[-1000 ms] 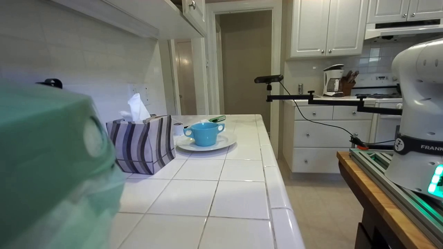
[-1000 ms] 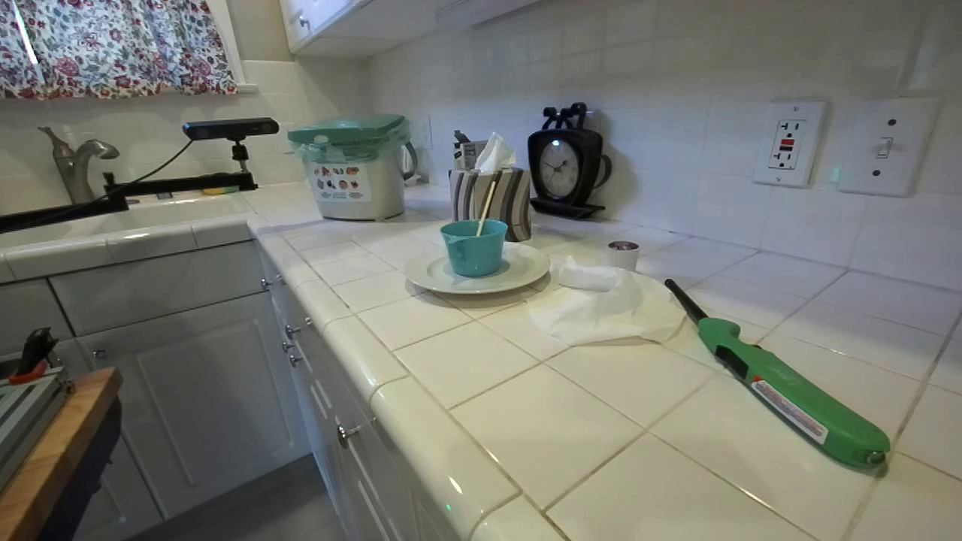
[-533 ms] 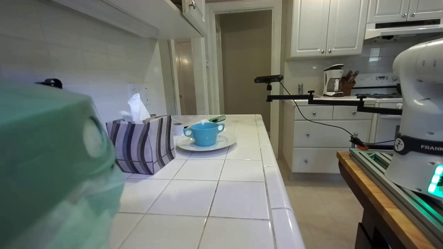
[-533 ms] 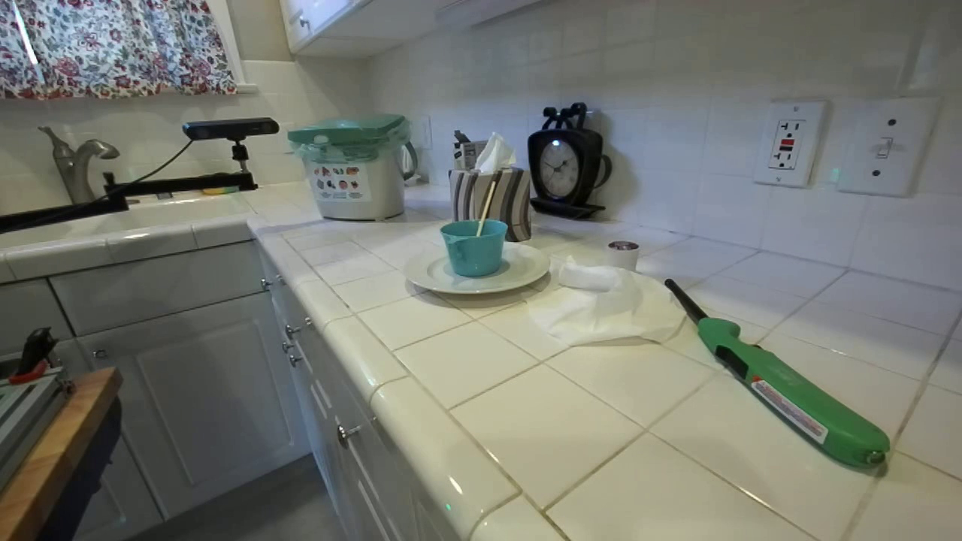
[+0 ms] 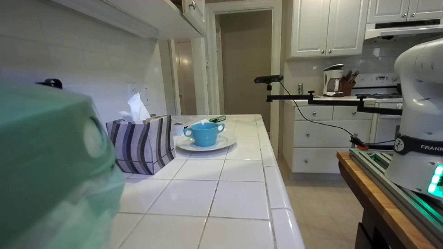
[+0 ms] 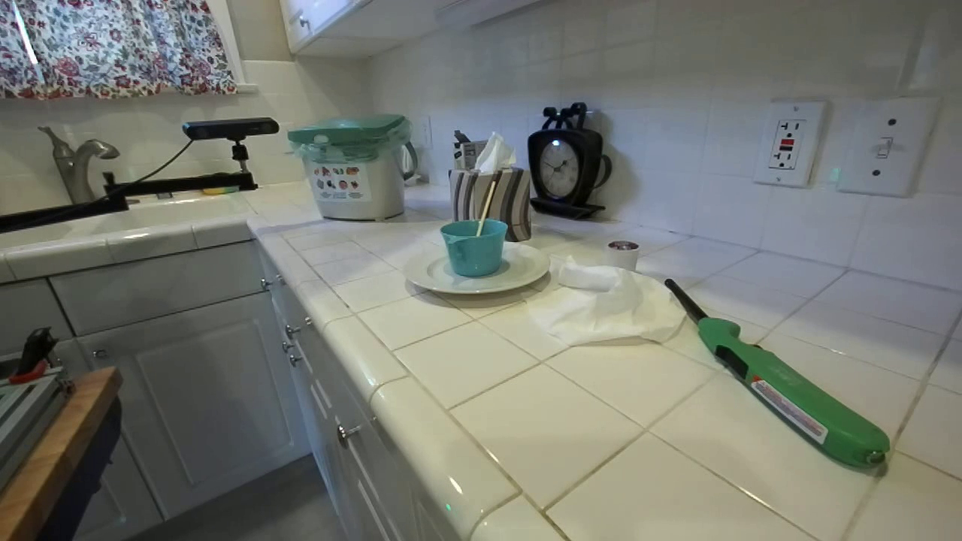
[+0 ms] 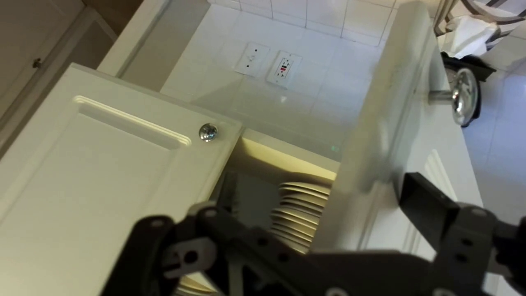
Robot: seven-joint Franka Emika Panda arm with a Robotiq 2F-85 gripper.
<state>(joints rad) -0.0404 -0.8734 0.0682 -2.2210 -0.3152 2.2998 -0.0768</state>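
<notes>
- In the wrist view the gripper (image 7: 318, 193) enters from the bottom of the frame with its fingers set wide apart, and nothing is seen clamped between them.
- An opened cabinet door (image 7: 411, 139) slopes from the upper right to the lower centre, its edge within the gap between the fingers; the dark pad (image 7: 427, 201) at lower right lies over its front face, and I cannot tell whether they touch.
- The round metal knob (image 7: 464, 97) of that door stands out at the upper right.
- A second cabinet door (image 7: 111, 164) fills the left of the wrist view.
- Between the two doors, at lower centre, a stack of plates (image 7: 302, 209) shows inside the cabinet.
- An outlet (image 7: 284, 69) is on the wall at top centre.
- In both exterior views a blue cup (image 6: 473, 249) stands upright on a white plate (image 6: 518, 274), near the middle of the frame, on the tiled countertop (image 6: 541, 428).
- A striped tissue box (image 5: 140, 147) is near the plate.
- In an exterior view a green lighter (image 6: 797, 398) lies at lower right, beside a crumpled white sheet (image 6: 609, 308).
</notes>
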